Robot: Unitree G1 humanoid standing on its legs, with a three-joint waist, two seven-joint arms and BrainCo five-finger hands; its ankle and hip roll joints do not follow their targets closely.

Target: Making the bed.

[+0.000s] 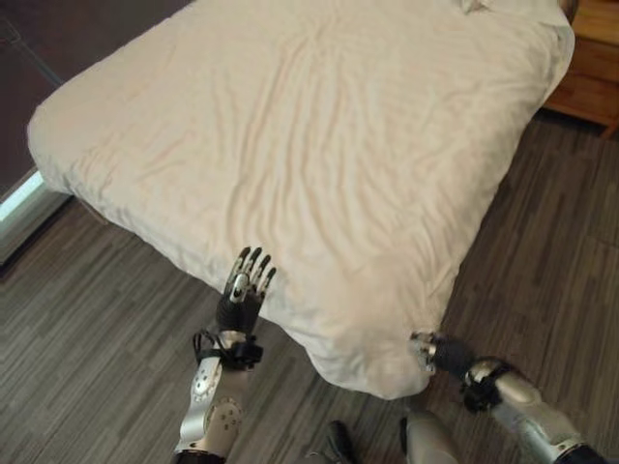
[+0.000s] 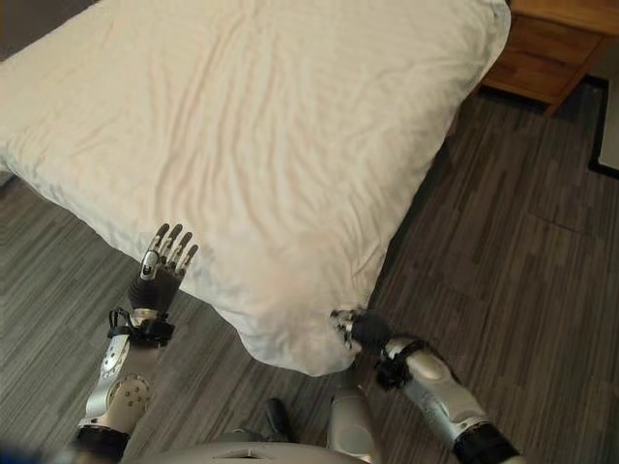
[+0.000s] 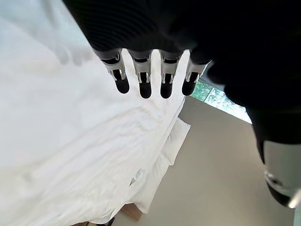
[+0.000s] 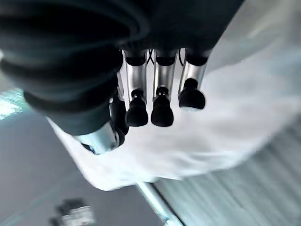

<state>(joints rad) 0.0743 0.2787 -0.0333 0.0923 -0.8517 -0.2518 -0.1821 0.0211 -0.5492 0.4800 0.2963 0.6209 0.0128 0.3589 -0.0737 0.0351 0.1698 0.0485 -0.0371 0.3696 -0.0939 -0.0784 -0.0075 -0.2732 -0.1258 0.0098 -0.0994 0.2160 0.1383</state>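
Left hand (image 1: 242, 290) is held upright against the near edge of a white duvet (image 1: 309, 164), fingers (image 3: 143, 82) straight and spread, holding nothing. Right hand (image 1: 437, 352) sits at the duvet's near corner, which hangs just beside it over the bed's end; its fingers (image 4: 160, 106) are bent, but whether they pinch the cloth cannot be told. Beyond both hands the duvet lies spread and lightly wrinkled across the bed. Past the right hand, a wooden nightstand (image 2: 551, 48) stands on dark plank floor (image 2: 513, 242).
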